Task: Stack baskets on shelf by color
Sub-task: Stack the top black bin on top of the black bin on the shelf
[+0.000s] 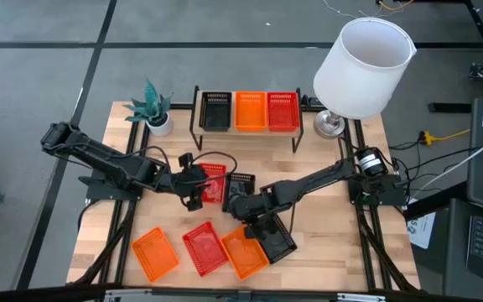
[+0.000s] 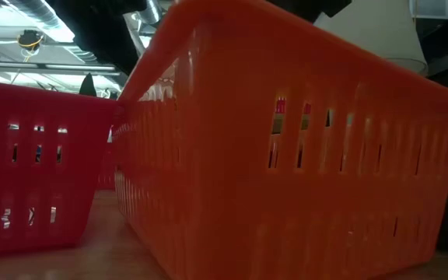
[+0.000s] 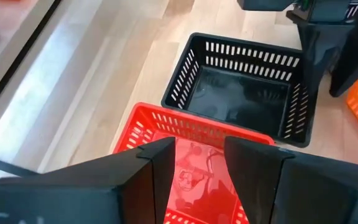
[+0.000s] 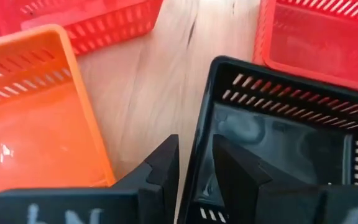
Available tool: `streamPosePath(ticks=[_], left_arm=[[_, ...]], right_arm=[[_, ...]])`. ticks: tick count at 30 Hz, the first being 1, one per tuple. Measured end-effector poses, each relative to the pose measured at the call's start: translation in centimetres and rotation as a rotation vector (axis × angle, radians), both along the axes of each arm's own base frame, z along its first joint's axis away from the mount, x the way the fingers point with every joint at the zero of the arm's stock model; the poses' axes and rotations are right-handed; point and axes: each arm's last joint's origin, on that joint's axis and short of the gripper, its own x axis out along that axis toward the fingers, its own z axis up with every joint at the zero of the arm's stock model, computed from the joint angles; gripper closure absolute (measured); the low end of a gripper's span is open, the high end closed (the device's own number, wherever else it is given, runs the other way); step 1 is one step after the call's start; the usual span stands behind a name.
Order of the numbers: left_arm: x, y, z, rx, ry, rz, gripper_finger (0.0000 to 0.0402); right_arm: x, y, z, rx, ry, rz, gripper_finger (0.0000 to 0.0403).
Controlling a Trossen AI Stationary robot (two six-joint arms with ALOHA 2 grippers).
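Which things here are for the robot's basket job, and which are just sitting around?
For the job: black, orange and red mesh plastic baskets; low light-wood shelf; loose baskets; left gripper; right gripper.

Just sitting around: white-shaded lamp; small potted plant.

On your light-wood shelf (image 1: 246, 134): black basket (image 1: 216, 111), orange basket (image 1: 251, 111), red basket (image 1: 283, 111), all slotted. Your table (image 1: 325, 226) is pale wood; lampshade (image 1: 364, 67) white, plant (image 1: 151, 105) teal-green.
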Motion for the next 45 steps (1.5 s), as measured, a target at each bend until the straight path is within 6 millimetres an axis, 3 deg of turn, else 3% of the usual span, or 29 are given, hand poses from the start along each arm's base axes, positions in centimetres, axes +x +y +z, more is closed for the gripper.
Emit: streamPosePath(ticks=[17, 23, 26, 29, 35, 40, 45], left_arm=[[0.0, 0.0, 0.0, -0.001, -0.002, 0.000, 0.0269], [0.0, 0.0, 0.0, -0.001, -0.001, 0.000, 0.0269], [0.0, 0.0, 0.0, -0.001, -0.001, 0.000, 0.0269], [0.0, 0.0, 0.0, -0.001, -0.002, 0.000, 0.0269], [0.1, -0.1, 0.0, -0.019, -0.005, -0.013, 0.0269], [-0.1, -1.3, 0.1, -0.067, -0.003, -0.108, 0.0269], [-1.7, -2.7, 1.3, -0.097, -0.053, -0.162, 0.0269]], right_arm=[[-1.0, -0.6, -1.8, -0.083, 0.031, -0.078, 0.0307], [-1.0, -0.7, -1.9, -0.072, 0.039, -0.109, 0.0386], [-1.2, -0.6, -1.4, -0.086, 0.031, -0.115, 0.0391], [-1.5, -0.5, 0.3, -0.133, 0.047, -0.125, 0.0396], [-2.7, -0.5, 5.6, -0.313, 0.097, -0.176, 0.0399], [-3.5, -0.7, 9.8, -0.401, 0.101, -0.204, 0.0399], [-3.3, -0.7, 14.3, -0.403, 0.043, -0.138, 0.0399]])
